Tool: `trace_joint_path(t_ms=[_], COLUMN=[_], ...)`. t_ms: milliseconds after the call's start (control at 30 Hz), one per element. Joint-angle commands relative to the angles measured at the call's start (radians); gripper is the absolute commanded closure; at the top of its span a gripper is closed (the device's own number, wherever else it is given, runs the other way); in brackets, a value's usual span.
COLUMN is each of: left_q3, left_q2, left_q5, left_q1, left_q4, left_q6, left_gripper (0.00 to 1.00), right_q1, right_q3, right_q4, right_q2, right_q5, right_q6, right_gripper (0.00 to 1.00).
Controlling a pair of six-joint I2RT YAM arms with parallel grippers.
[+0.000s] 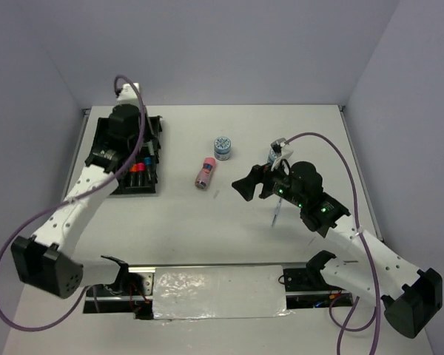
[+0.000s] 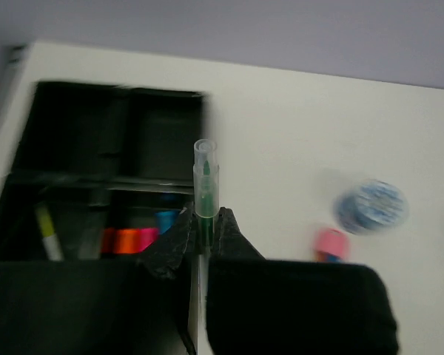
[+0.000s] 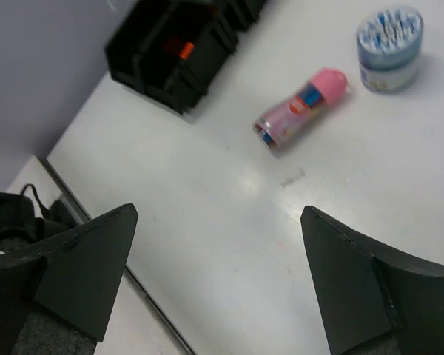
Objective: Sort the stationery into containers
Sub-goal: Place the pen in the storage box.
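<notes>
Left gripper (image 2: 205, 224), black, clamps a thin translucent green pen (image 2: 205, 174), lower shaft hidden; black tray (image 2: 118, 95) behind is blurred. Right gripper (image 3: 218, 214) stands wide open over the bench (image 3: 399, 148).

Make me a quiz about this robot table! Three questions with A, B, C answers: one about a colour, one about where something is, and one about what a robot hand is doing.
1. What colour is the tray?
A. black
B. white
C. yellow

2. Where is the pink tube?
A. inside the tray
B. lying on the table
C. on the floor

3. What is the left gripper doing?
A. wide open and empty
B. shut on the pink tube
C. shut on a thin green pen

Answers:
1 A: its walls and dividers look black in every view.
2 B: it lies on its side on the white table, to the right of the tray.
3 C: the left wrist view shows the green pen pinched between the closed jaws.
</notes>
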Motion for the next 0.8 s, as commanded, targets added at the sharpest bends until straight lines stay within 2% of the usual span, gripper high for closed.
trace_joint_path(t_ms=[0,33,67,100,133,200,267,500,667,700,767], left_q3=[0.055,0.068,0.085,0.093,0.104,0.081,0.027,-0.079,-0.128,-0.132,-0.129], left_q2=[0.096,0.15,0.176,0.202,0.244,0.255,0.252,0.315,0.333,0.344,0.356], left_q5=[-0.089,-0.099,-0.078,-0.023,0.04,0.045,0.037,0.059,0.021,0.025,0.024], left_q1=[0.246,0.296,0.409,0.477,0.52,0.595,0.618,0.654,0.657,0.658,0.658], left_q4=[-0.097,-0.135,-0.147,-0.16,-0.175,-0.131,-0.031,0.063,0.109,0.124,0.117], left_q6=[0.082,0.061,0.002,-0.023,-0.042,-0.043,-0.021,-0.089,-0.105,-0.105,-0.123], left_gripper=[1.0,1.0,1.0,1.0,1.0,1.0,1.0,1.0,0.99,0.96,0.82], right_q1=[-0.012,-0.012,-0.013,-0.013,-0.013,-0.015,-0.017,-0.018,-0.018,-0.015,-0.017], right_q3=[-0.019,-0.024,-0.027,-0.029,-0.035,-0.055,-0.07,-0.084,-0.079,-0.079,-0.079], right_q4=[-0.085,-0.095,-0.105,-0.128,-0.131,-0.122,-0.107,-0.095,-0.104,-0.102,-0.102], right_q2=[-0.065,-0.077,-0.083,-0.086,-0.094,-0.103,-0.109,-0.134,-0.159,-0.166,-0.169], right_q5=[0.056,0.048,0.057,0.061,0.063,0.019,-0.018,-0.064,-0.058,-0.058,-0.054], right_q6=[0.035,0.029,0.021,0.021,0.018,0.018,0.018,0.007,-0.003,-0.003,-0.005], right_gripper=[0.0,0.0,0.0,0.0,0.0,0.0,0.0,0.0,0.0,0.0,0.0])
